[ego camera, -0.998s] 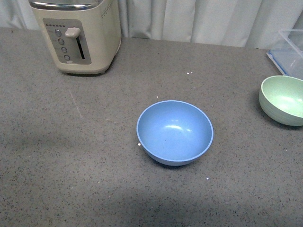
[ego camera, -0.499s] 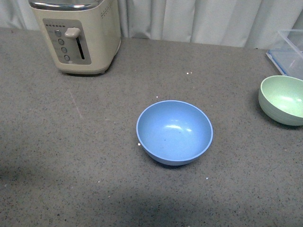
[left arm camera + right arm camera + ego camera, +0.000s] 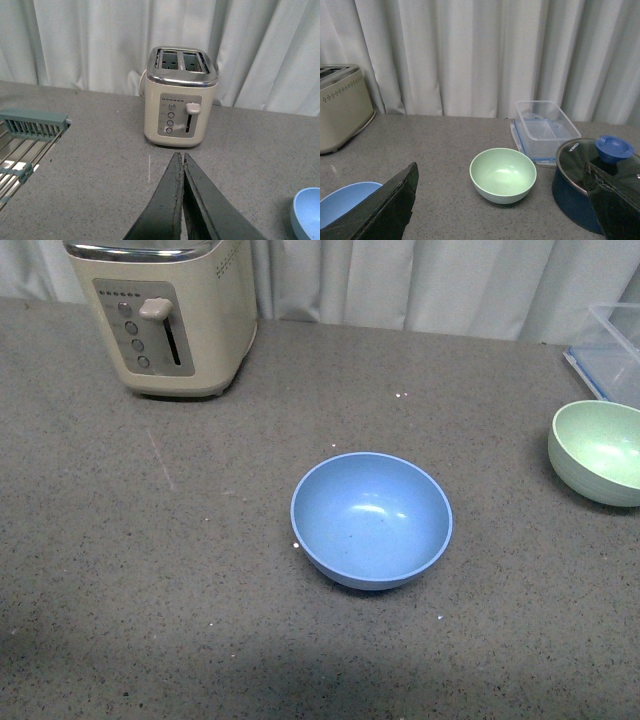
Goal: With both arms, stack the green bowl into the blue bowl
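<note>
Right gripper (image 3: 500,177) stands wide open and empty, left gripper (image 3: 182,157) has its fingers pressed together on nothing. The green bowl (image 3: 598,450) sits upright on the counter straight ahead of the right gripper, in line with its gap but well apart, while the blue bowl (image 3: 371,518) lies empty off toward the left arm's side, well apart from the green one. I judge the green bowl light, rigid and matte enough not to slip, so I would pinch its near wall at the rim, one finger inside and one outside, and keep it level.
</note>
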